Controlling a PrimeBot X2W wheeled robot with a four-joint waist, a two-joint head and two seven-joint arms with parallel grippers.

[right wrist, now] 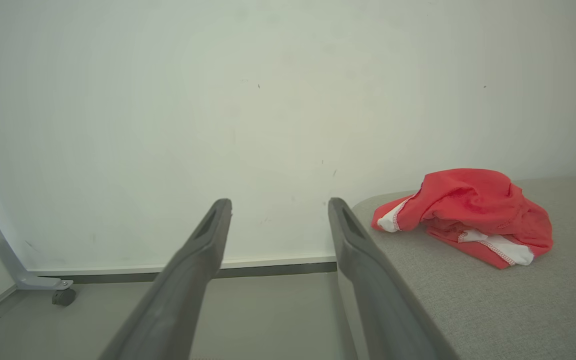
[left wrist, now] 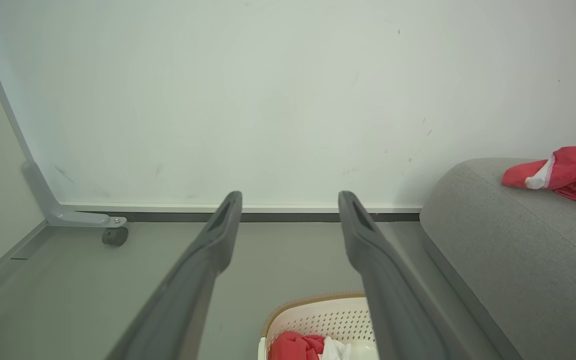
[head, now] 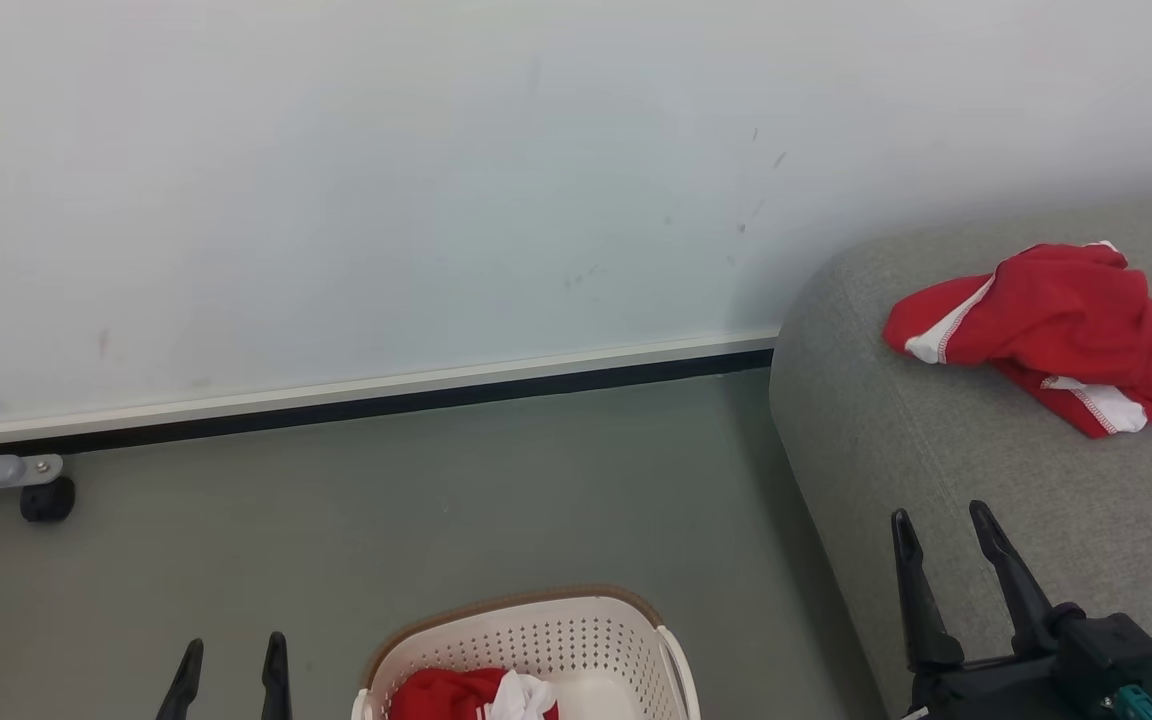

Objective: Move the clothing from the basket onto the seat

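Jaws of both grippers stand spread wide and empty. Left gripper (head: 234, 655) hangs over the floor (head: 436, 500) just left of the basket (head: 536, 605), fingers pointing toward the wall (head: 436, 150). Right gripper (head: 940, 520) hangs to the basket's right, over the near edge of the seat (head: 866, 440). One garment (head: 1046, 320), red with white trim, lies crumpled on the seat, beyond the basket and to its right, well apart from both grippers. Second garment (head: 451, 695), likewise red and white, lies bunched inside the basket against its left wall. The part of the basket nearest the robot is cut off, so whether more lies there cannot be told. Judged from this layout, the task is about half done: one piece is on the seat and one is to be fetched. What is left is a reach down into the basket, a pinch on the bunched cloth, a lift clear of the rim and a release on the seat. The left gripper appears the nearer to that garment.
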